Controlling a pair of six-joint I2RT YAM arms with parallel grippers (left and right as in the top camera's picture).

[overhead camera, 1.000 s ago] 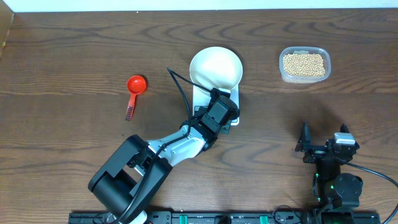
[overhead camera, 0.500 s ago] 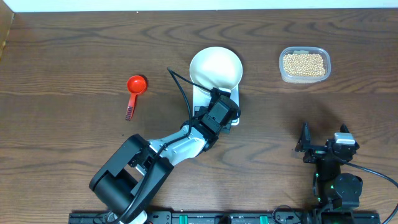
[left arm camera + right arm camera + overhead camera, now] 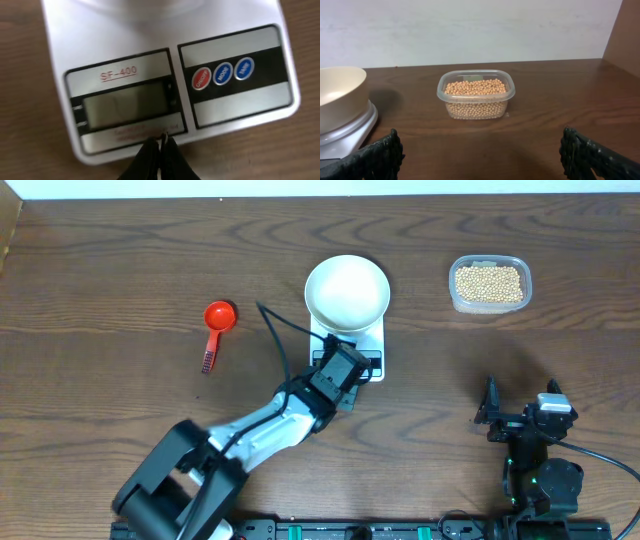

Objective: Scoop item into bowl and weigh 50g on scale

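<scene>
Dark wood table (image 3: 100, 400), plain wall behind. Bowl (image 3: 347, 290) sits empty on scale (image 3: 375, 345), centre far. Beans (image 3: 488, 282) lie in a clear tub (image 3: 490, 310), far right; red scoop (image 3: 218, 317) lies at left. Left gripper (image 3: 160, 147), fingers pressed together and holding nothing, sits at the scale's near edge by the blank display (image 3: 125, 102), left of the buttons (image 3: 222, 74). Right gripper (image 3: 481, 156) is parked near right, fingers spread wide, empty. Judged step: switching on or zeroing the scale. Next move calls for shifting right onto a button, pressing squarely without nudging the scale.

Overhead top-down, wrists low, seemingly sharing scale (image 3: 120, 30)
</scene>
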